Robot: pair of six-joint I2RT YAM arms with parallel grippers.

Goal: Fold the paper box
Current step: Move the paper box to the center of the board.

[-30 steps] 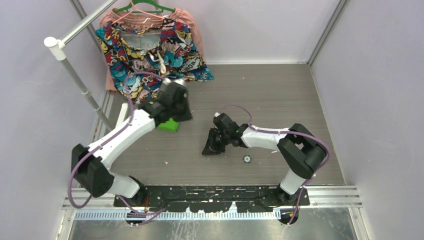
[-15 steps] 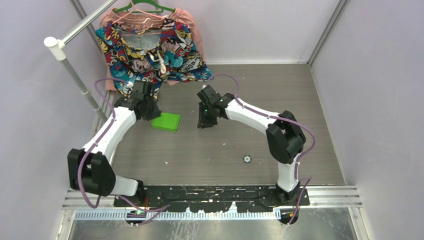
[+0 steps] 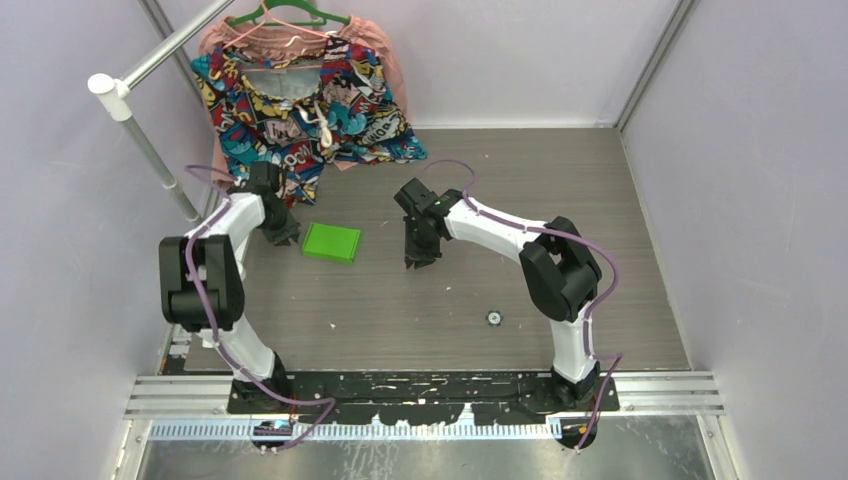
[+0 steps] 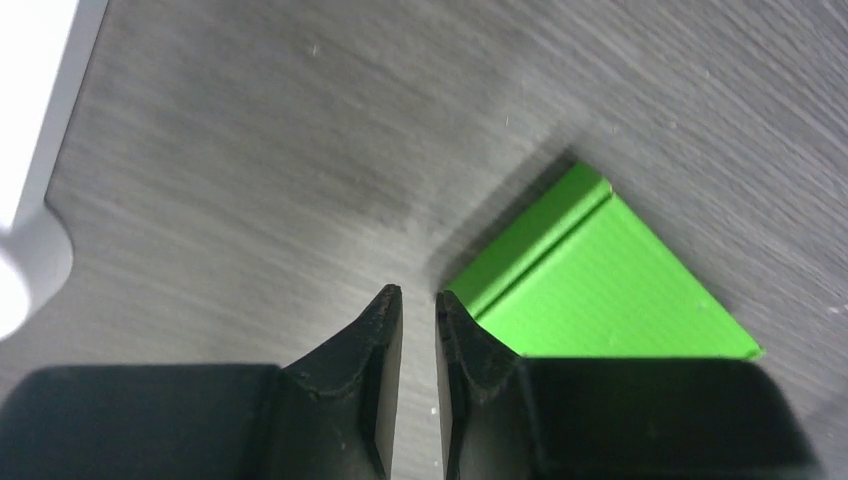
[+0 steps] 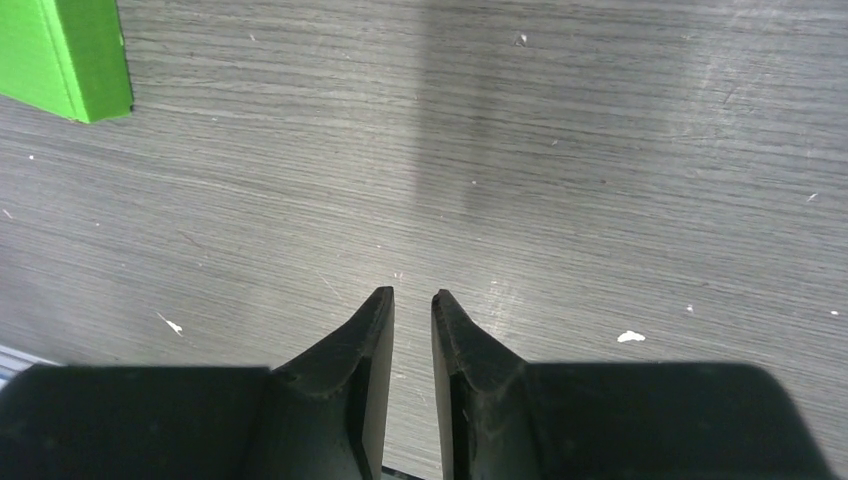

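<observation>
Lime-green paper box [image 3: 332, 242] lies flat and closed on the grey surface [image 3: 520, 170], just beside the left end effector [image 4: 418, 295] and well apart from the right end effector [image 5: 412, 293]. Both are released, jaws slightly parted and empty, probably because the folding looks finished.

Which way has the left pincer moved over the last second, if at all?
Yes: left pincer pulled left off the paper box, toward the rack pole.
</observation>
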